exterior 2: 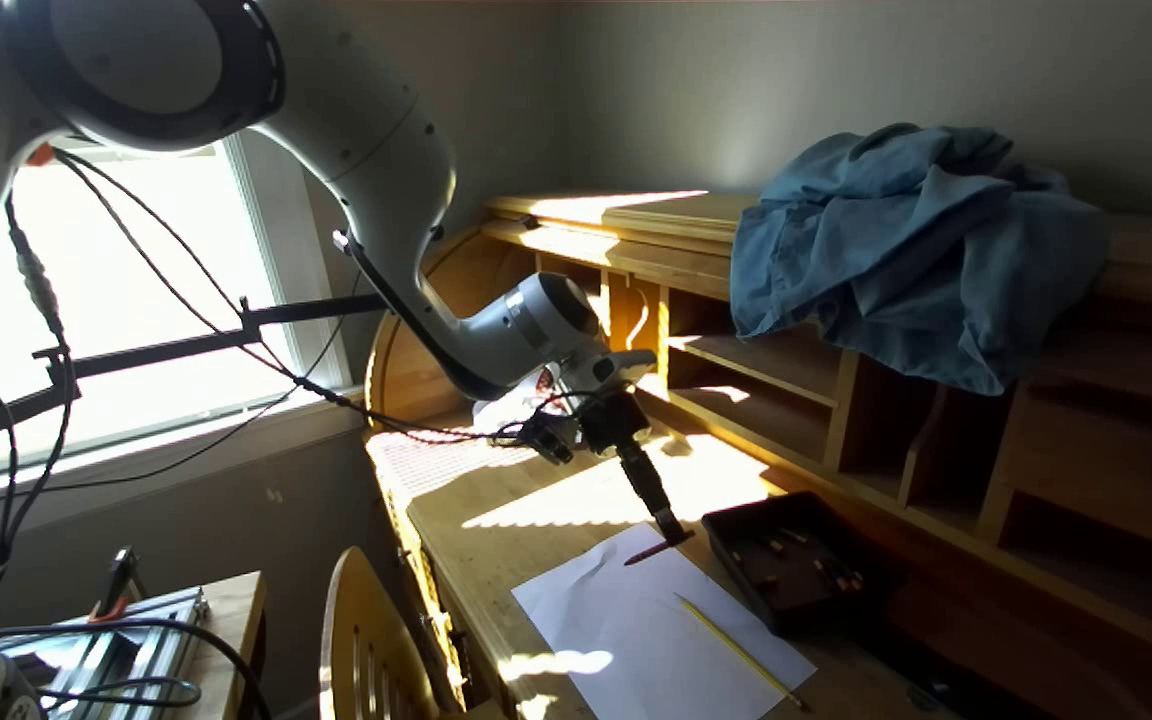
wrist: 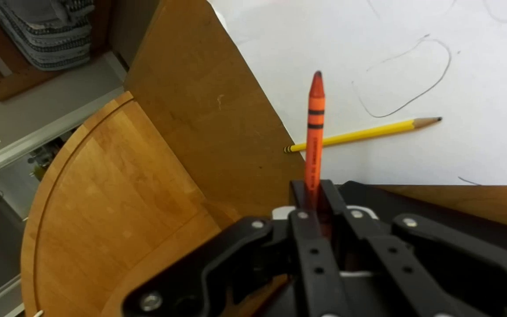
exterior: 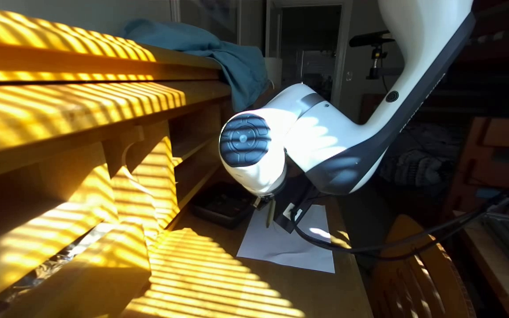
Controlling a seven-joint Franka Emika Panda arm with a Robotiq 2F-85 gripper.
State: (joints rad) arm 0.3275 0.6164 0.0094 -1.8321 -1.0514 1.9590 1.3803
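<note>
Desk (exterior 2: 486, 540), tray (exterior 2: 796, 606) of sticks (exterior 2: 841, 580), gripped crayon (wrist: 314, 145)

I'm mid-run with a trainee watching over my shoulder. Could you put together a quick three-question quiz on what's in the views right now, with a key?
1. Short answer: What does the end effector hold in the wrist view?
2. True or false: The blunt end of the yellow pencil reaches past the edge of the paper.
3. Multiple choice: What colour is the cloth draped over the top of the desk in both exterior views? a) red b) blue c) yellow

Key:
1. A red-orange crayon.
2. True; its sharpened end lies over the paper.
3. b
</note>
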